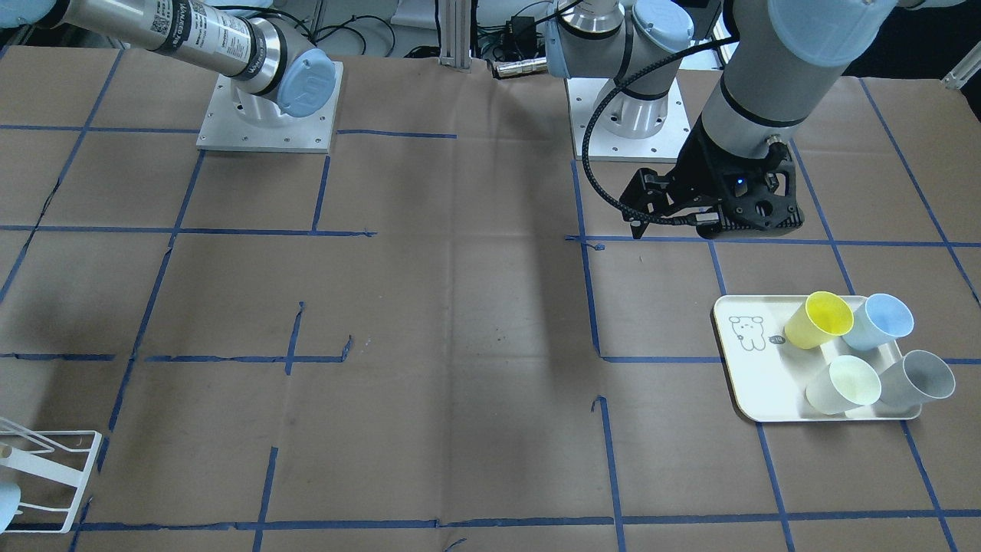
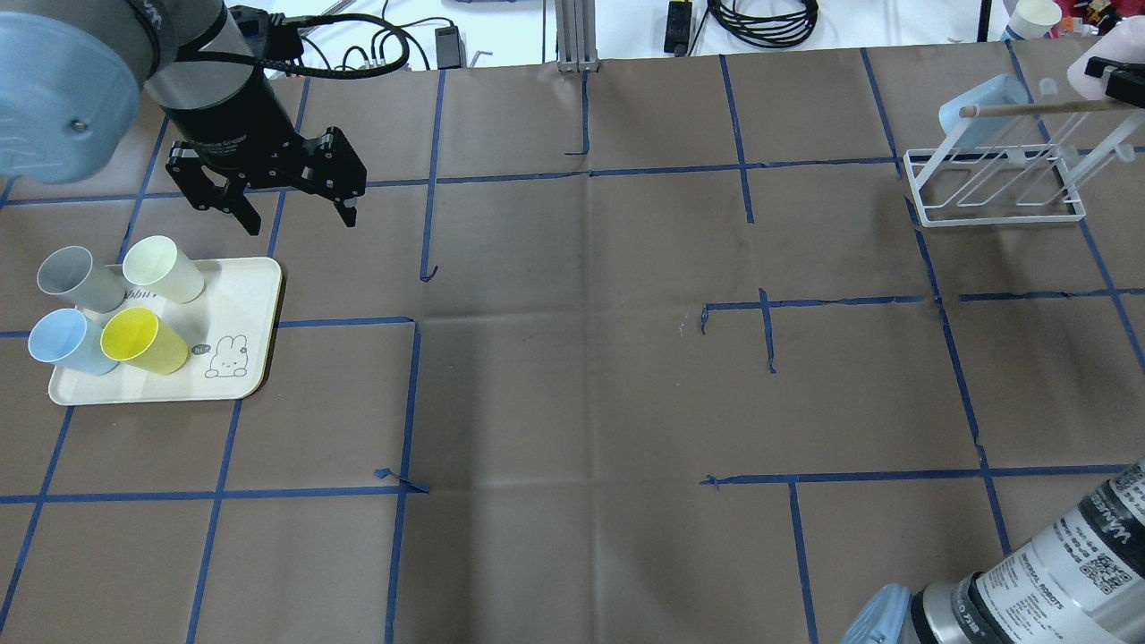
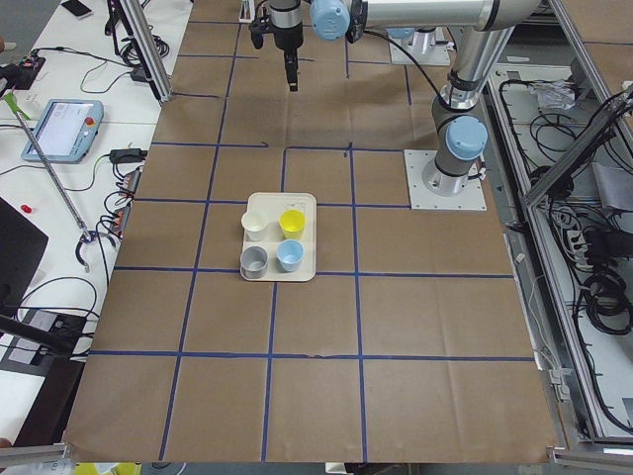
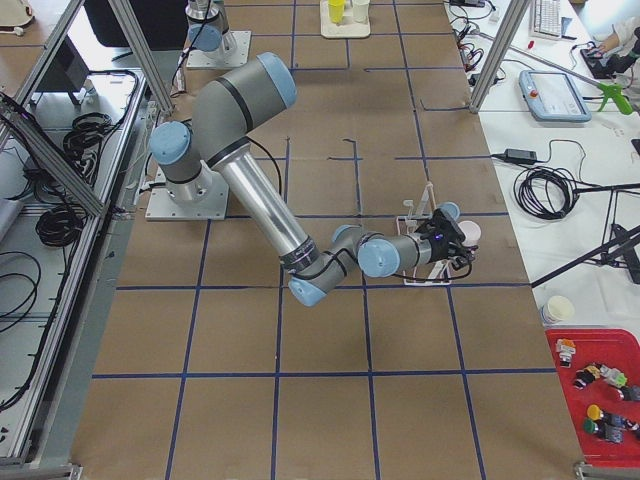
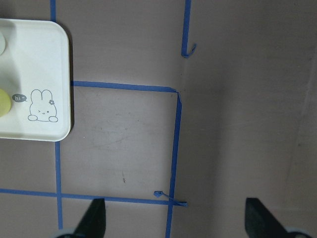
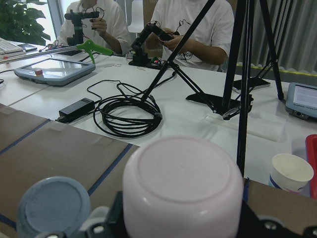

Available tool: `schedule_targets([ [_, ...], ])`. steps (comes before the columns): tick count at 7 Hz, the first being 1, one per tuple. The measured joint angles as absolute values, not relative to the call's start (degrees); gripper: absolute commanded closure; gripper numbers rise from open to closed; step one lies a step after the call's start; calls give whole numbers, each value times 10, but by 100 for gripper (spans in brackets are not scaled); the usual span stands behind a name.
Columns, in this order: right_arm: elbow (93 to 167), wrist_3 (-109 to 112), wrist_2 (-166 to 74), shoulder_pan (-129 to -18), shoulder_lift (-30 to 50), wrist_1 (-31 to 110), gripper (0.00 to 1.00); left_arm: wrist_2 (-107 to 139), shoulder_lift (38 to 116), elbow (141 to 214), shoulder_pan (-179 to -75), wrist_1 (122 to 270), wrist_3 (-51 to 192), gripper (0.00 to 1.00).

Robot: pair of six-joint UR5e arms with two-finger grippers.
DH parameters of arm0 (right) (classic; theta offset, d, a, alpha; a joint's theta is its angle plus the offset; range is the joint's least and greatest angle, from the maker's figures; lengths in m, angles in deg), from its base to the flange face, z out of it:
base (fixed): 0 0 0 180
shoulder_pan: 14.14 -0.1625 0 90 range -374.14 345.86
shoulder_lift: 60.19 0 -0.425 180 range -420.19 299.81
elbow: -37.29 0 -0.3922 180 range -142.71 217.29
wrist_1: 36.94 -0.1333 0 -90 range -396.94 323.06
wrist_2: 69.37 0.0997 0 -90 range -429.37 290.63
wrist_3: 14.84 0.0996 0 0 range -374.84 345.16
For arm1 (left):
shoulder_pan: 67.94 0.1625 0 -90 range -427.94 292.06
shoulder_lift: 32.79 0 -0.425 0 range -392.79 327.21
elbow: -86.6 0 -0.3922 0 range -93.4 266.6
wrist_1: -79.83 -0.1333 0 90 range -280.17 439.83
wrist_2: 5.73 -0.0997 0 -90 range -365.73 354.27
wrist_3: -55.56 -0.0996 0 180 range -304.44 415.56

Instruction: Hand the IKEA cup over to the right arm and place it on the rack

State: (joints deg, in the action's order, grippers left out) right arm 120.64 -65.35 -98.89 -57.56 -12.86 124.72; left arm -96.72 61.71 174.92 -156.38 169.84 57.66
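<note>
My right gripper is at the far right edge by the white wire rack, shut on a pink IKEA cup. In the right wrist view the pink cup's bottom fills the space between the fingers, with a blue cup beside it. That blue cup leans on the rack. My left gripper hangs open and empty just beyond the cream tray. On the tray stand grey, cream, blue and yellow cups.
Blue tape lines grid the brown paper table. A wooden rod lies across the rack top. Past the table edge are a coiled cable, a paper cup, a tripod and seated people.
</note>
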Motion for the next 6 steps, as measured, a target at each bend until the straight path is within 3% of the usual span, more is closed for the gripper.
schedule_targets([
  [1,1207,-654,-989,-576,-129,1247,18,-959,609,1751,-1564,1692,574,0],
  [2,1208,-654,-990,-576,-130,1247,0,-946,599,1754,-1563,1690,570,0],
  [6,1207,-652,-992,-576,-131,1244,0,-940,588,1770,-1559,1684,563,0],
])
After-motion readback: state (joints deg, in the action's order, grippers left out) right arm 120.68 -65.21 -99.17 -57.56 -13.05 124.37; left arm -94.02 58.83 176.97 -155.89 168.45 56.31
